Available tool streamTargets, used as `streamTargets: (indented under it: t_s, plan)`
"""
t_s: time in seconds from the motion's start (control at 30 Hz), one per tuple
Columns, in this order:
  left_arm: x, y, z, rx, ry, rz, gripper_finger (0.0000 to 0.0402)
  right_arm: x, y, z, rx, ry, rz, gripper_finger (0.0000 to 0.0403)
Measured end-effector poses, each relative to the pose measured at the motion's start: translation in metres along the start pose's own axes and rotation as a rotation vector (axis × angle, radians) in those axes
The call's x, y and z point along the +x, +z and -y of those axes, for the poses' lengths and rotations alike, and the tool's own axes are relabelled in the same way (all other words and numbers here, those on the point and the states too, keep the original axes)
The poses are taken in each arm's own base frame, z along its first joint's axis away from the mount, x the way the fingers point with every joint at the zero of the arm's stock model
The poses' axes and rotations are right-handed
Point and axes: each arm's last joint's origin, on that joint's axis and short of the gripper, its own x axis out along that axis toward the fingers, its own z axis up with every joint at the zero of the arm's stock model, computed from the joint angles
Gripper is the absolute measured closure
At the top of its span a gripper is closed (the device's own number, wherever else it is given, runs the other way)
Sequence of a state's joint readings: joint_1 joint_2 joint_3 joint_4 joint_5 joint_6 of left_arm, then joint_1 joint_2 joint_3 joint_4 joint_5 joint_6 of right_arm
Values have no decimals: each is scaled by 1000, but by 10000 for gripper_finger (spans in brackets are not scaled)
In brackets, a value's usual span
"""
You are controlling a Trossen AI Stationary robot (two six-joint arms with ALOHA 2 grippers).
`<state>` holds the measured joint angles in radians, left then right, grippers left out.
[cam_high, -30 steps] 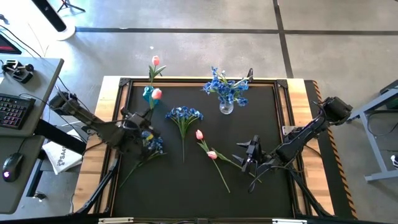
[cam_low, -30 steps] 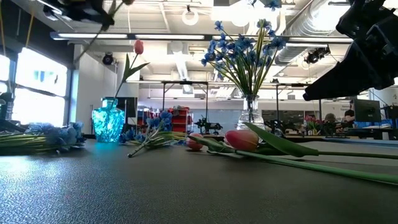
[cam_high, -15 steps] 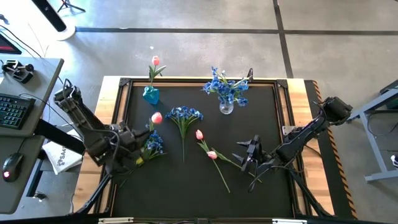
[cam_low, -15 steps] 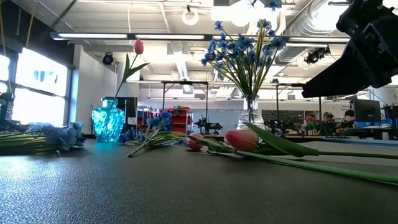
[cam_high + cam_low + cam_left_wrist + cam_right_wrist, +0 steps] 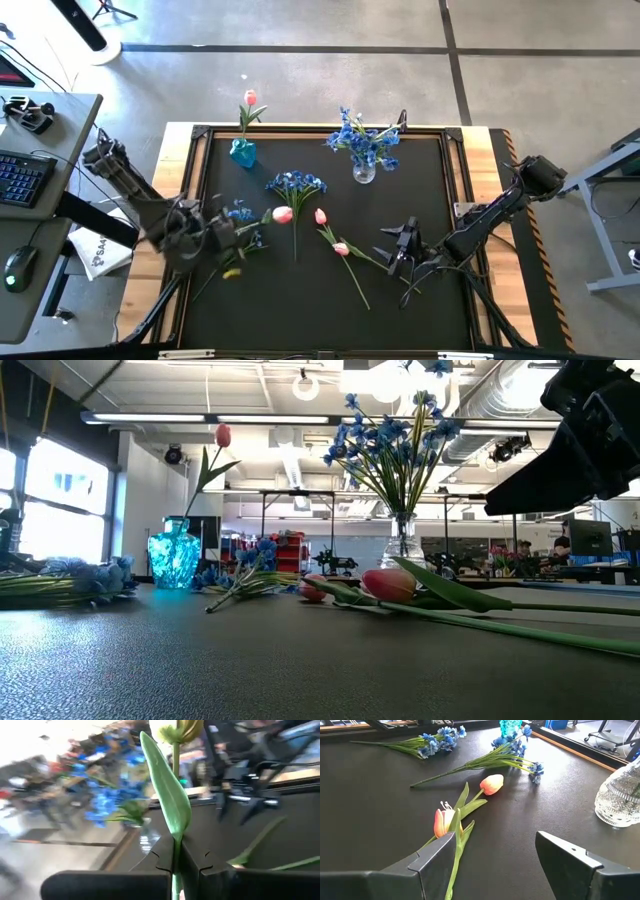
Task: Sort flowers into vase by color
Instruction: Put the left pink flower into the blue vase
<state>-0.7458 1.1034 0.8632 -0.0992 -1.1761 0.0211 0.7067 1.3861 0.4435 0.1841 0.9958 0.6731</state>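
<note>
Keyboard (image 5: 20, 177); mouse (image 5: 18, 268); side desk (image 5: 60, 150)

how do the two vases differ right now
The blue vase is coloured glass; the clear vase is see-through.
The blue vase holds one pink tulip; the clear vase holds a bunch of blue flowers.
In the high view the blue vase stands towards the left arm's side, the clear vase nearer the right arm's.
Both stand upright near the table's far edge.
</note>
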Motion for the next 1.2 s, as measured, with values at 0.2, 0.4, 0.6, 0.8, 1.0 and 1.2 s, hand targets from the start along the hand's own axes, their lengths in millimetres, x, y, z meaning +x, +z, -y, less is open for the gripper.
streamTargets:
  t_s: [0.2,0.4,0.6,0.8,1.0,1.2]
  plan:
    - [40,-17,-9,12,-222,225,401,0,0,0,0,0,0,133]
    - [52,-45,-61,-73,44,457,401,0,0,0,1,5,-4,133]
    - [32,-87,-120,-164,398,623,401,0,0,0,3,8,-6,133]
    - [17,-116,-155,-91,691,664,401,0,0,0,1,0,1,133]
    - [19,-125,-180,-58,784,696,401,0,0,0,4,-5,5,133]
    - [26,-139,-199,-102,766,645,402,0,1,0,17,-2,9,133]
